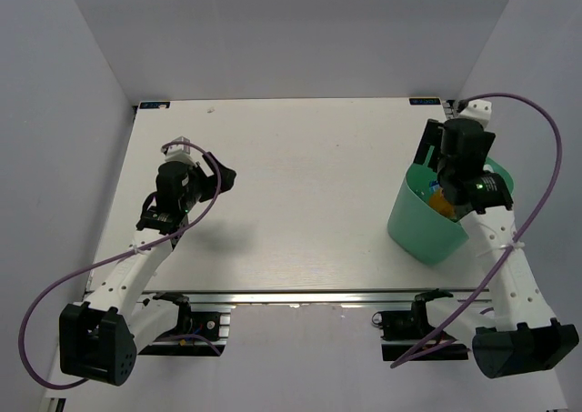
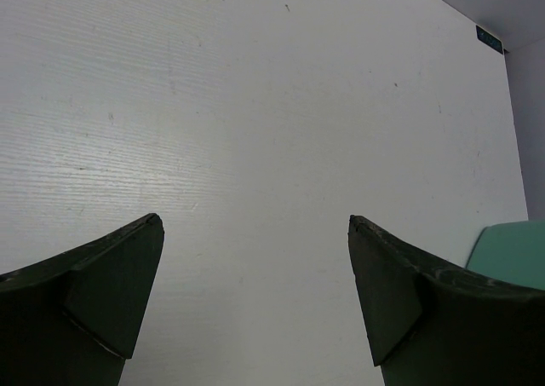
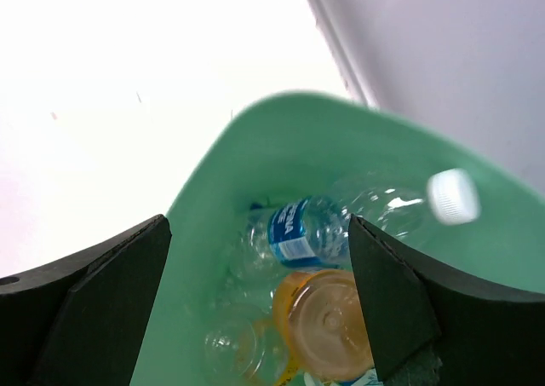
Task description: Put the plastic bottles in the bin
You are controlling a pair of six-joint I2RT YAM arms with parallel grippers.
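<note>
The green bin [image 1: 420,228] stands at the table's right side. In the right wrist view, several bottles lie inside the bin [image 3: 281,118]: a clear blue-labelled one [image 3: 298,230], a stubby orange one [image 3: 328,322], a long clear one with a white cap [image 3: 387,203] and a small clear one [image 3: 228,343]. My right gripper [image 3: 257,222] is open and empty, right above the bin's mouth [image 1: 443,191]. My left gripper [image 2: 255,220] is open and empty over bare table at the left [image 1: 212,177]. It is far from the bin, whose edge shows at its right [image 2: 511,250].
White walls enclose the table on the left, back and right. The bin sits close to the right wall. A purple cable [image 1: 536,121] loops from each arm. Blue tape marks [image 1: 427,101] sit at the far table corners.
</note>
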